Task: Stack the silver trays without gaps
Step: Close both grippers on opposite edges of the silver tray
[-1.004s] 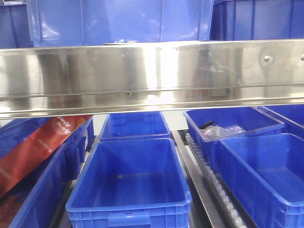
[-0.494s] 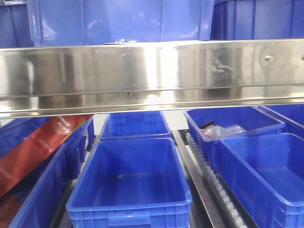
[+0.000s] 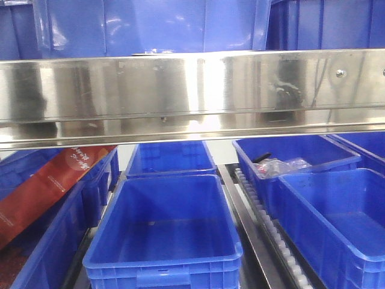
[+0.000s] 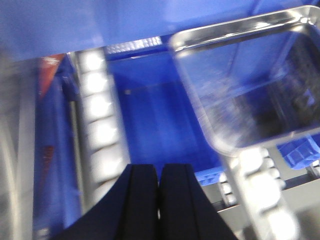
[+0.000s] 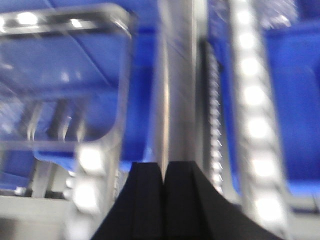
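A steel rail (image 3: 192, 90) is spanning the upper half of the front view, and it is carrying the only visible change. A dark reflection is now showing at its left end, and the smudge right of centre is standing darker than a second ago. That probably means the arms are moving in front of it, out of this camera's sight. Below it, the blue bins (image 3: 162, 229) are sitting almost exactly where they were, the centre one empty. One silver tray (image 4: 260, 85) is appearing at upper right of the left wrist view and again at upper left of the right wrist view (image 5: 65, 75), lying between the two arms above blue plastic. Both views are smeared, so whether it is resting on another tray cannot be told, and stacking looks barely begun. The left gripper (image 4: 159, 175) is showing its fingers pressed together on nothing, and the right gripper (image 5: 163, 172) is doing the same, both near the tray but not touching it. A red packet (image 3: 48, 186) is leaning at lower left, unmoved.
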